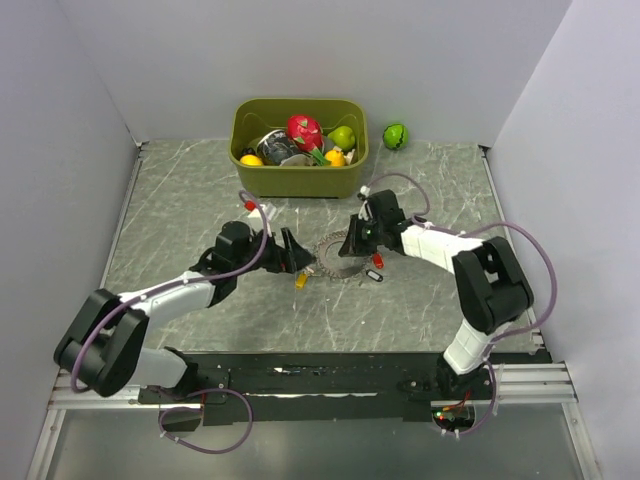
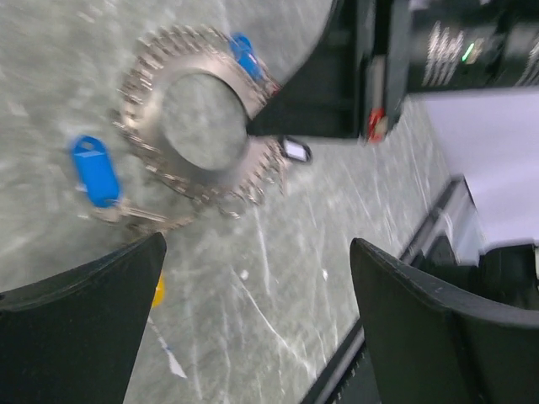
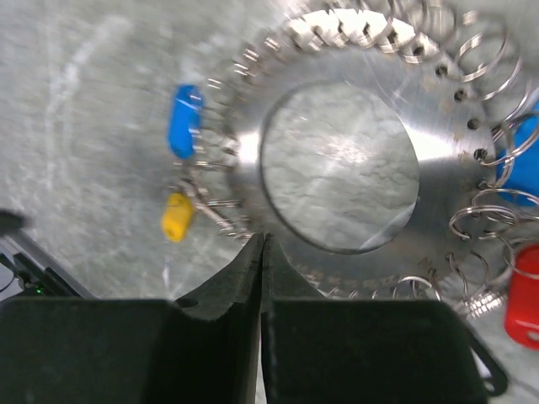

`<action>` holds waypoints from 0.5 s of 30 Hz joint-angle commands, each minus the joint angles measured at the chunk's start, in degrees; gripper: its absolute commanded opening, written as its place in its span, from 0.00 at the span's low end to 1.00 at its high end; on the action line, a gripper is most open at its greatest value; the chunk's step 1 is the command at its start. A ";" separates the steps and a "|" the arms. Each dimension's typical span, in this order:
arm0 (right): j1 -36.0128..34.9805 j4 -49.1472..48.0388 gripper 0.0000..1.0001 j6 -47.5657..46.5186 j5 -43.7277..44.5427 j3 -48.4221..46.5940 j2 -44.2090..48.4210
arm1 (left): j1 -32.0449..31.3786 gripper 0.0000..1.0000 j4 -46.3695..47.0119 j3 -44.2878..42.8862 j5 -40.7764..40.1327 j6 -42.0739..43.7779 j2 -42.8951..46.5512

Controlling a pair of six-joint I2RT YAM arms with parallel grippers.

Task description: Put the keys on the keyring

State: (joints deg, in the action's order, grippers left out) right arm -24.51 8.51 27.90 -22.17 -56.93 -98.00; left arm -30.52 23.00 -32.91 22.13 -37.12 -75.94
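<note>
The keyring [image 3: 442, 147] lay mid-counter, with a blue key [image 2: 93, 168], a yellow key [image 3: 177, 216] and a red key [image 3: 524, 295] at its rim. The right gripper [image 3: 263, 242] was closed tight, its tips on that rim. The left gripper [image 2: 257, 252] hung wide apart just beside it, toward the left edge.

I count one keyring [image 3: 442, 160]; a blue key [image 3: 184, 120], second blue key [image 3: 526, 156], yellow key [image 3: 177, 215], red key [image 3: 524, 295], dark key [image 2: 295, 150], five in all; one bin [image 1: 298, 180]; one green ball [image 1: 396, 135].

Silvery keyring [image 3: 442, 156]; blue key [image 3: 184, 120], yellow key [image 3: 177, 215], red key [image 3: 524, 295]; grey-veined table [image 3: 84, 101].
</note>
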 commanded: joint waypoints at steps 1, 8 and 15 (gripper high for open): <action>0.96 -2.17 0.11 -2.85 -0.06 1.20 6.22 | -2.52 0.99 7.13 -3.65 9.41 3.18 -4.20; 2.63 -10.96 0.38 -5.84 -9.11 8.93 10.37 | -5.60 0.90 8.10 -7.26 14.26 6.80 -9.31; 3.51 -14.92 0.43 -6.37 -15.53 9.73 9.23 | -5.86 0.77 5.84 -11.38 14.87 8.56 -14.40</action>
State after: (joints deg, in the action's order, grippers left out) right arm -21.56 -0.21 23.03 -32.80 -47.22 -89.17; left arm -36.05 28.08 -39.72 34.94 -31.24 -87.53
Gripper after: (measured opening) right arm 0.413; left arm 0.794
